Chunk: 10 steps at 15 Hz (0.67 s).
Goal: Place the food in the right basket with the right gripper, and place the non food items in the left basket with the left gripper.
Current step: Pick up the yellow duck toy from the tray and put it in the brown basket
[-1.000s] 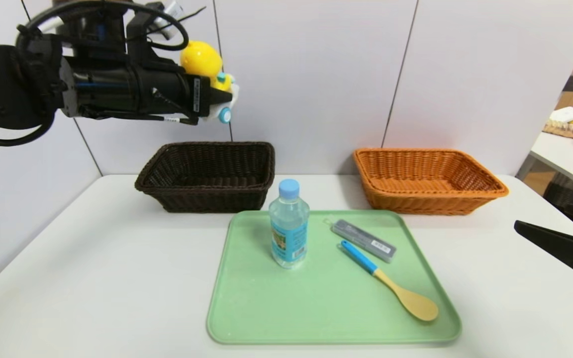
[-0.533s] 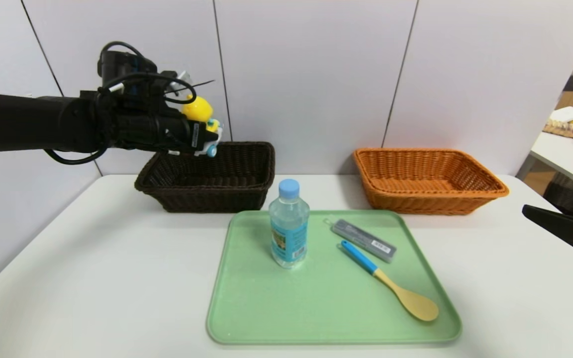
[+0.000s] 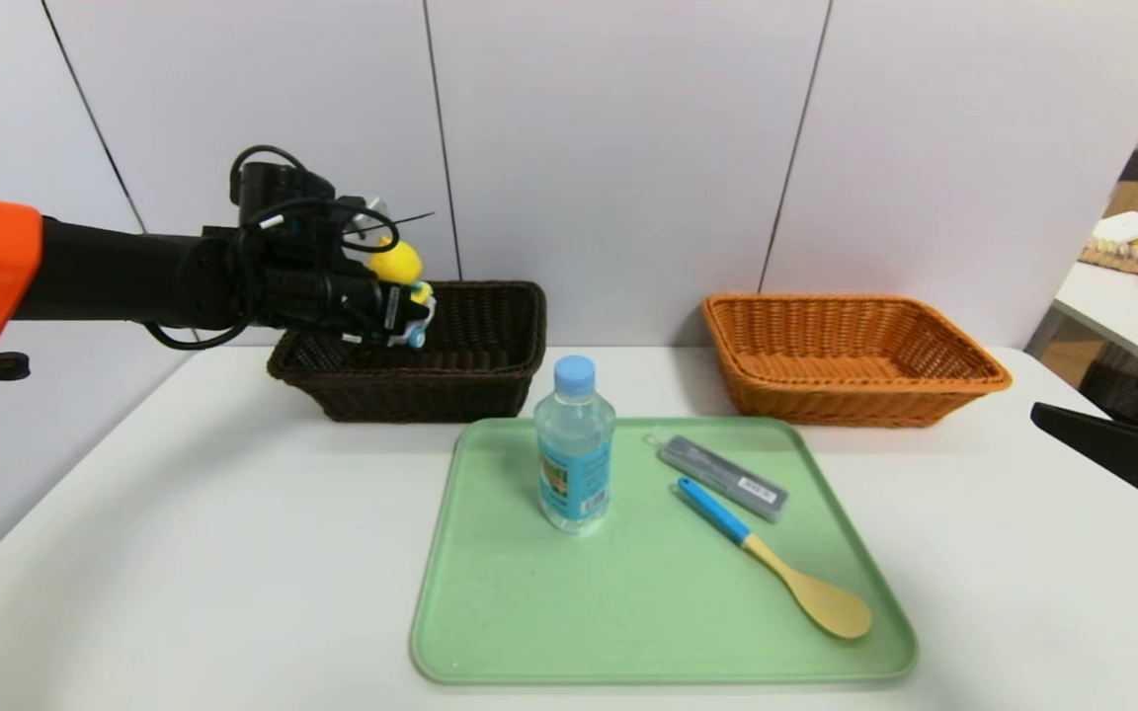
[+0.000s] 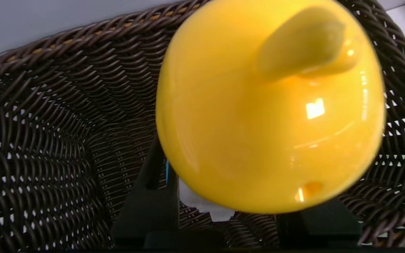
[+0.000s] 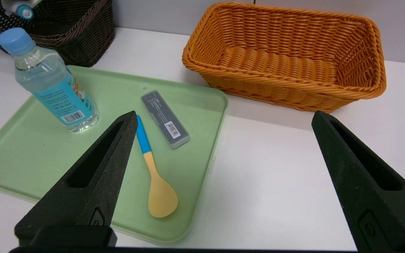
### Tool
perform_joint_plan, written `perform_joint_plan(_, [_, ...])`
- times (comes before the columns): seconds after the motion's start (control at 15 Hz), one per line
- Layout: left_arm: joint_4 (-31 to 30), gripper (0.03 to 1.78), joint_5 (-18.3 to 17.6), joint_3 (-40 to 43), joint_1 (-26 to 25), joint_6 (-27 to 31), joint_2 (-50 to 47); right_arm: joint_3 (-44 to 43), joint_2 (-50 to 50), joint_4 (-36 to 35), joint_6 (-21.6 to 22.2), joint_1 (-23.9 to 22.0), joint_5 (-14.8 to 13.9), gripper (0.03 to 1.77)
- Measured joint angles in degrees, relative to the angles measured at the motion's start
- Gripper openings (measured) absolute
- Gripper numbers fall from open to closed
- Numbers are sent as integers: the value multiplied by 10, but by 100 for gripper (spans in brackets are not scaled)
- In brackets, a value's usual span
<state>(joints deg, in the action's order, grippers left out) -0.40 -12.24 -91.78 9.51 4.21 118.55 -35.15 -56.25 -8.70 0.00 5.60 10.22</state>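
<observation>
The left gripper (image 3: 409,314) is clamped on the yellow duck toy (image 3: 399,267) over the left part of the dark brown basket (image 3: 470,380). Just in front of that basket a green tray (image 3: 490,612) holds the bottle (image 3: 574,449), grey case (image 3: 722,478) and spoon (image 3: 776,563). To the basket's right stands the orange-tan basket (image 3: 885,400), and farther right the right gripper (image 3: 1112,454) hangs parked.

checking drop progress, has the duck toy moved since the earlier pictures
Yes: the duck toy, held by the left tool, has come down from above the dark basket to its rim.
</observation>
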Motion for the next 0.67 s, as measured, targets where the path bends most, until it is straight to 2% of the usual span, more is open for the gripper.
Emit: perform_joint_plan(0.67, [-2,71,3,2,-16,-2,35,0,-12,-2,0,0,0,171])
